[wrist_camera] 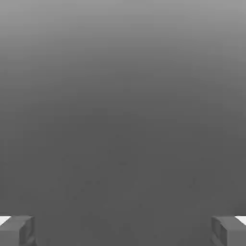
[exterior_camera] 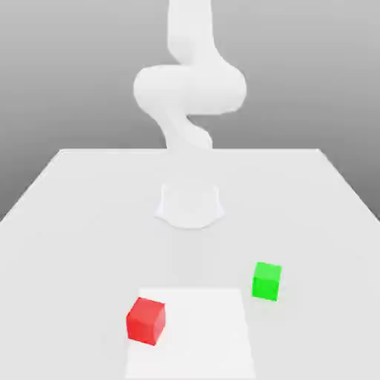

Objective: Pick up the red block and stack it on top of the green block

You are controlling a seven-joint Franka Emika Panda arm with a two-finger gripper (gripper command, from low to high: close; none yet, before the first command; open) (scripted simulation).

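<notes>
The red block (exterior_camera: 145, 320) sits on the white table (exterior_camera: 74, 223) near its front edge, towards the exterior view's left. The green block (exterior_camera: 266, 280) rests on the table a little farther back, towards the exterior view's right, well apart from the red one. In the hand view my gripper (wrist_camera: 123, 231) is open. Its two grey fingertips (wrist_camera: 17, 230) stand far apart, with nothing between them and only a plain grey background beyond.
The white arm (exterior_camera: 189, 89) rises from its round base (exterior_camera: 189, 204) at the middle of the table and bends upward out of the picture. A lighter rectangular patch (exterior_camera: 197, 334) marks the table's front, with the red block on its left edge.
</notes>
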